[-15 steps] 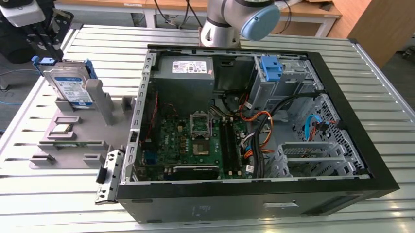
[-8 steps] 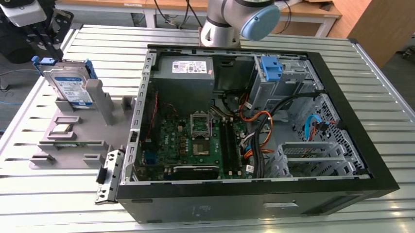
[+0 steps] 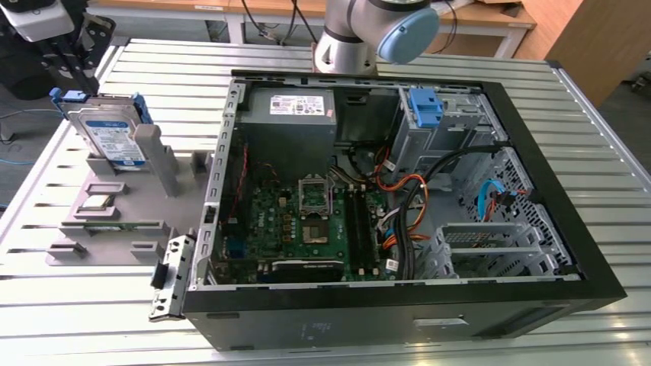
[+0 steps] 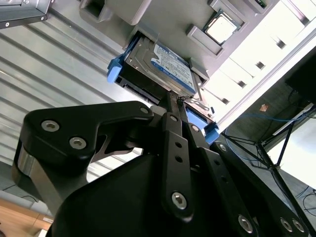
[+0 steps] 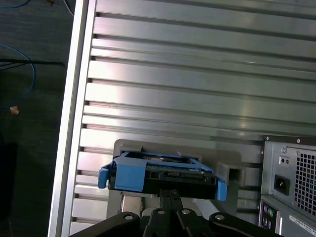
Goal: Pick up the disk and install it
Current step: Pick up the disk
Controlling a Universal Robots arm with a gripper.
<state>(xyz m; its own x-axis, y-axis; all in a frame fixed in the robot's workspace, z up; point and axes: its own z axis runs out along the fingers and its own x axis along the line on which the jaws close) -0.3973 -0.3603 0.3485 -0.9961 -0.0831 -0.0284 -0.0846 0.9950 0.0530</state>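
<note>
Pincer (image 4: 175, 98) first: black, two-fingered, its tips drawn together to a thin slit and parked right at the nearest edge of the flat silver hard disk in its blue plastic carrier (image 4: 160, 61). Whether it nips the carrier or only touches it, I cannot tell.

Now the room. In the first wrist view, beyond the disk (image 5: 163, 175) from the pincer (image 5: 170, 193), the ribbed aluminium table (image 5: 197, 74) runs on as a wide bare stretch. Off to one side of the pincer the table's straight rim cuts in close, and past it there's dark floor with a loose blue cable (image 5: 33, 74). On the other side, near by, stands the rear wall of the open black computer case (image 5: 291, 182).

Over to the exterior view: the disk (image 3: 110, 131) stands on edge in a slotted grey plastic stand (image 3: 127, 210). That stand sits between the table's rim and the case (image 3: 407, 313), just beside the case's wall.

And the disk itself: silver face, white-and-blue label, blue carrier capping both ends with small lugs, and a dark connector edge turned toward the pincer. Past the disk from the pincer, a small square silver chip (image 4: 220, 28) lies in a pocket of the stand.
</note>
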